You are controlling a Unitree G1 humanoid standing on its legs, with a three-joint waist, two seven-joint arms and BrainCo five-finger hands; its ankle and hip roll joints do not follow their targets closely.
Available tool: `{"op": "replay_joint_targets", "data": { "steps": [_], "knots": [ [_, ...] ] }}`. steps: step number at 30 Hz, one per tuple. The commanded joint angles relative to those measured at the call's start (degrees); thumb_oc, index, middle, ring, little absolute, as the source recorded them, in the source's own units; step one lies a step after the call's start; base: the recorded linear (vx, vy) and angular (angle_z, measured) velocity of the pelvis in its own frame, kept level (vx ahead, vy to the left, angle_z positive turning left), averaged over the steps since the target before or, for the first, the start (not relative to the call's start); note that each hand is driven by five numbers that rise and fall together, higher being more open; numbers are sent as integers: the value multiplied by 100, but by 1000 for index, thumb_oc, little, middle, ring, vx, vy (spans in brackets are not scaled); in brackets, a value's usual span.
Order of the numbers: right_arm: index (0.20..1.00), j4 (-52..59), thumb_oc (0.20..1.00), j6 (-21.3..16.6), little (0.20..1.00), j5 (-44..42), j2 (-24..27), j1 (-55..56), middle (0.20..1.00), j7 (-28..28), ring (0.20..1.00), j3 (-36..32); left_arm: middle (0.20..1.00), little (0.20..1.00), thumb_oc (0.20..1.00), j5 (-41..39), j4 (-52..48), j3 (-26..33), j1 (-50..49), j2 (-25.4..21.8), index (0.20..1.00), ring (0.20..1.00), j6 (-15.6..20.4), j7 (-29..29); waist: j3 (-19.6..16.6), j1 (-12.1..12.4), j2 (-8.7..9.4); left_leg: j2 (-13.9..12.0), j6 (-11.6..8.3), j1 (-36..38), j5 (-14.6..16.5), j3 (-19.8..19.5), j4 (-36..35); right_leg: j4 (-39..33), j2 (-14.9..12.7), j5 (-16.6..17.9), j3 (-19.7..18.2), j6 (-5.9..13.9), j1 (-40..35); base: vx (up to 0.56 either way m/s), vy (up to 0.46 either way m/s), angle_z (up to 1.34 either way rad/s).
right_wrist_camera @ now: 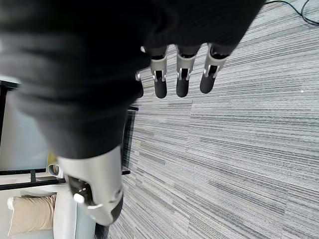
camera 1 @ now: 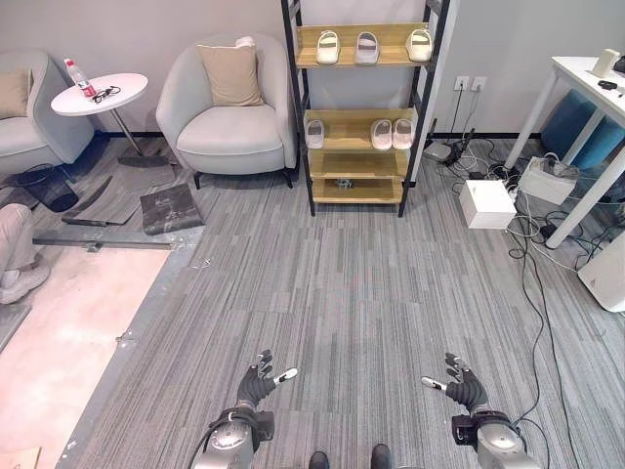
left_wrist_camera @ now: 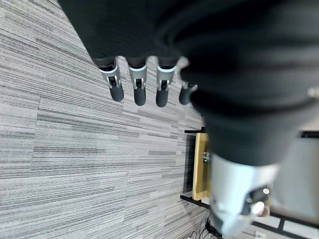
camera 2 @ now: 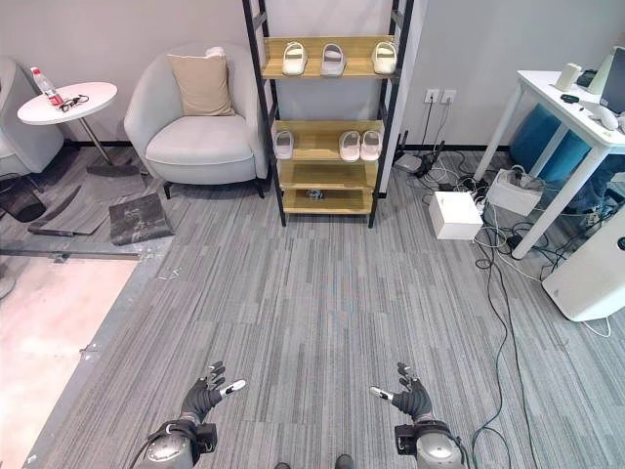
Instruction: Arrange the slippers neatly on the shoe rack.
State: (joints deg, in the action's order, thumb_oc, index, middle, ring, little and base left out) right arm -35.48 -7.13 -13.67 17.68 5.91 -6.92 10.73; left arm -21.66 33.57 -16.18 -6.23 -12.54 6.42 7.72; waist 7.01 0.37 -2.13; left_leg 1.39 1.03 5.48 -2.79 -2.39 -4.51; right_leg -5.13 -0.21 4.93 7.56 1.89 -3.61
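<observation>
The slippers [camera 1: 367, 47] sit on the shoe rack [camera 1: 363, 115] at twelve o'clock, well apart from the robot. Left hand [camera 1: 256, 382] and right hand [camera 1: 463, 384] hover spread, empty. Light, soft-looking slippers probably suit a side pinch.

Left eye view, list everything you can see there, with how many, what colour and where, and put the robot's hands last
shoe rack: one, black frame with wooden shelves, against the far wall.
slippers: three on the top shelf, pale; three more on the middle shelf, one at its left end and a pair side by side to the right.
armchairs: two, light grey, left of the rack, each with a beige cushion.
round side table: one, white, between the armchairs, with a bottle on it.
white box: one, on the floor right of the rack, among cables.
white table: one, far right.
left hand: open, low over the carpet.
right hand: open, low over the carpet.
</observation>
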Motion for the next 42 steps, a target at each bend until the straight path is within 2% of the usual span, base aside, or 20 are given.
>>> {"op": "replay_joint_targets", "data": {
  "steps": [1, 11, 16, 18, 19, 21, 22, 24, 25, 27, 29, 30, 31, 32, 33, 37, 39, 42],
  "knots": [
    [1000, 264, 1000, -265, 1000, -176, -39, -177, 1000, -3, 1000, 124, 1000, 1000, 1000, -235, -99, 6, 234, -62, 1000, 1000, 268, -22, -77, -12, 272, 53, -161, -16, 295, -369, -49, 13, -267, -747, -20, 287, -331, 0, 0, 0],
    [1000, 281, 1000, -208, 1000, -140, -30, -158, 1000, 32, 1000, 135, 1000, 1000, 1000, -91, -113, 18, 180, -121, 1000, 1000, 215, -58, -16, -8, 312, 64, -162, -87, 292, -375, -49, 13, -289, -726, 34, 306, -284, 3, 7, 0],
    [1000, 259, 1000, -175, 1000, -35, -31, -241, 1000, 26, 1000, 209, 1000, 1000, 1000, -88, -28, 43, 159, -125, 1000, 1000, 217, 1, 24, 47, 380, 123, -89, -149, 341, -369, -21, 13, -341, -682, 37, 366, -268, 28, 69, 0],
    [1000, 247, 1000, -166, 1000, -18, -27, -273, 1000, 31, 1000, 207, 1000, 1000, 1000, -111, 49, 70, 154, -131, 1000, 1000, 230, 14, 64, 65, 394, 147, -48, -190, 368, -380, 33, 256, -383, -721, 21, 392, -152, -6, 115, 0],
    [1000, 251, 1000, -159, 1000, -6, -35, -339, 1000, 18, 1000, 203, 1000, 1000, 1000, -69, 150, 56, 185, -155, 1000, 1000, 232, 37, 149, 71, 391, 188, 23, -253, 416, -393, 142, 776, -436, -833, -13, 448, 89, -20, 93, -1],
    [1000, 269, 1000, -157, 1000, 15, -38, -364, 1000, 24, 1000, 204, 1000, 1000, 1000, -51, 143, 58, 192, -176, 1000, 1000, 237, 37, 201, 73, 391, 210, 59, -287, 438, -379, 208, 1106, -460, -865, -23, 506, 257, -42, 138, 0],
    [1000, 329, 1000, -138, 1000, 77, -55, -430, 1000, 44, 1000, 225, 1000, 1000, 1000, 27, 176, 70, 181, -197, 1000, 1000, 236, 30, 316, 88, 367, 226, 129, -268, 477, -321, 249, 1828, -579, -759, 37, 668, 619, -30, 200, -7],
    [1000, 377, 1000, -158, 1000, 89, -57, -477, 1000, 43, 1000, 208, 1000, 1000, 1000, 44, 196, 77, 174, -225, 1000, 1000, 263, 22, 433, 65, 340, 249, 214, -116, 518, -283, 212, 2457, -670, -444, 15, 797, 838, 55, 169, -37],
    [1000, 383, 1000, -159, 1000, 94, -69, -461, 1000, 44, 1000, 199, 1000, 1000, 1000, 49, 190, 84, 160, -230, 1000, 1000, 263, 9, 454, 65, 306, 238, 228, -41, 541, -281, 195, 2723, -697, -414, 57, 783, 945, 213, 122, -41],
    [1000, 382, 1000, -139, 1000, 123, -87, -416, 1000, 60, 1000, 165, 1000, 1000, 1000, 101, 148, 115, 124, -246, 1000, 1000, 245, -25, 477, 62, 289, 238, 238, 192, 626, -288, 108, 2806, -782, -351, 169, 746, 1106, 234, 56, 0],
    [1000, 357, 1000, -131, 1000, 87, -54, -393, 1000, 88, 1000, 149, 1000, 1000, 1000, 102, 82, 102, 151, -278, 1000, 1000, 252, -80, 500, 9, 326, 278, 210, 380, 716, -346, 12, 1984, -766, -284, 295, 661, 1230, 216, -31, -5],
    [1000, 356, 1000, -132, 1000, 87, -52, -394, 1000, 88, 1000, 149, 1000, 1000, 1000, 101, 82, 102, 151, -277, 1000, 1000, 252, -81, 507, 7, 317, 267, 207, 393, 721, -350, 9, 1968, -755, -280, 303, 658, 1209, 223, -77, -14],
    [1000, 347, 1000, -132, 1000, 59, -38, -400, 1000, 72, 1000, 147, 1000, 1000, 1000, 88, 87, 103, 228, -277, 1000, 1000, 234, -99, 513, -54, 379, 291, 174, 488, 801, -389, -37, 1257, -776, -65, 345, 677, 1349, 163, -58, -9],
    [1000, 347, 1000, -132, 1000, 59, -36, -400, 1000, 71, 1000, 147, 1000, 1000, 1000, 88, 88, 103, 229, -275, 1000, 1000, 234, -100, 523, -57, 363, 273, 170, 506, 813, -392, -39, 1223, -756, -52, 357, 674, 1315, 332, -109, -12],
    [1000, 381, 1000, -119, 1000, 66, -40, -403, 1000, 45, 1000, 137, 1000, 1000, 1000, 166, 90, 124, 330, -280, 1000, 1000, 207, -92, 553, -163, 399, 251, 111, 628, 913, -401, -49, 612, -762, 232, 432, 760, 1524, 184, -55, -6],
    [1000, 414, 1000, -87, 1000, 106, -44, -348, 1000, 25, 1000, 71, 1000, 1000, 1000, 225, 36, 152, 457, -269, 1000, 1000, 219, -89, 567, -278, 408, 163, 6, 886, 1106, -447, -49, 133, -705, 435, 562, 841, 1606, 319, -95, 8],
    [1000, 333, 1000, -102, 1000, 120, -31, -241, 1000, 52, 1000, 27, 1000, 1000, 1000, 219, 20, 150, 451, -199, 1000, 1000, 244, -102, 403, -343, 422, 102, -44, 1094, 1305, -541, -9, 95, -623, 474, 471, 730, 1513, 486, -146, 31],
    [1000, 261, 1000, -100, 1000, 108, 26, -249, 1000, 60, 1000, 30, 1000, 1000, 1000, 158, 36, 136, 466, -138, 1000, 1000, 249, -74, 289, -382, 366, 8, -92, 1149, 1280, -609, 137, 156, -507, 467, 492, 650, 1418, 253, -86, 37]
  ]
}}
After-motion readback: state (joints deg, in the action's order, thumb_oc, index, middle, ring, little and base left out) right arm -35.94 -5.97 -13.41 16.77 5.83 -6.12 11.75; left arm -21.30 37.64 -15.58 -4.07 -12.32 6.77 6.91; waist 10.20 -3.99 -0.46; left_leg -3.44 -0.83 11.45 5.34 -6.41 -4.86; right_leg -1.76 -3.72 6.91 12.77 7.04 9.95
